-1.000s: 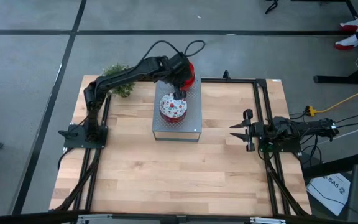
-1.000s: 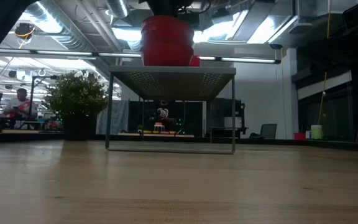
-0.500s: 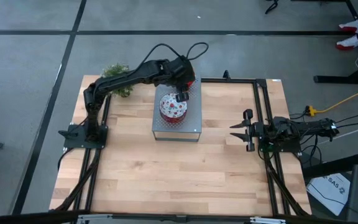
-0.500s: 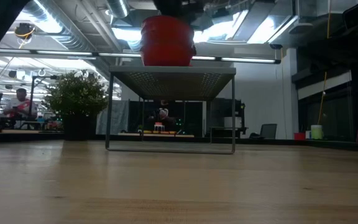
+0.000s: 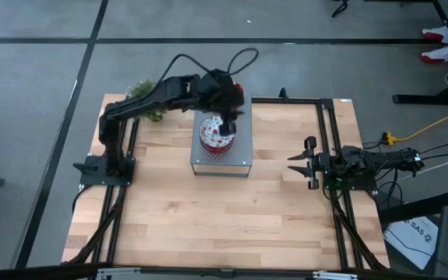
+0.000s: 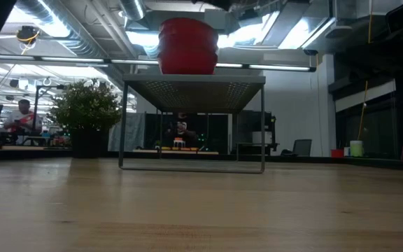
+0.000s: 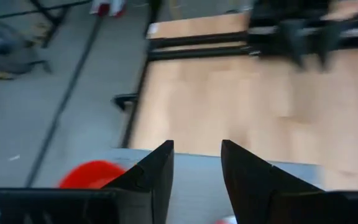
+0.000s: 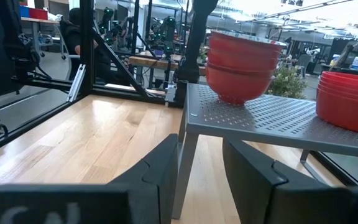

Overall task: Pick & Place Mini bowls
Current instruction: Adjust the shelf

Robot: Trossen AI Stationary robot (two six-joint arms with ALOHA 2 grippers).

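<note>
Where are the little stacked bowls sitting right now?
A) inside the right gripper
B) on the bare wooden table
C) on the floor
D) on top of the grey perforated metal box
D: the stack of small bowls rests on the grey perforated metal box, raised above the wooden table.

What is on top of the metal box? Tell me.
Two bowl stacks stand on the box: a speckled-topped stack and a red stack behind it. From above, the left arm covers most of the red stack; bowl counts stay hidden.
</note>
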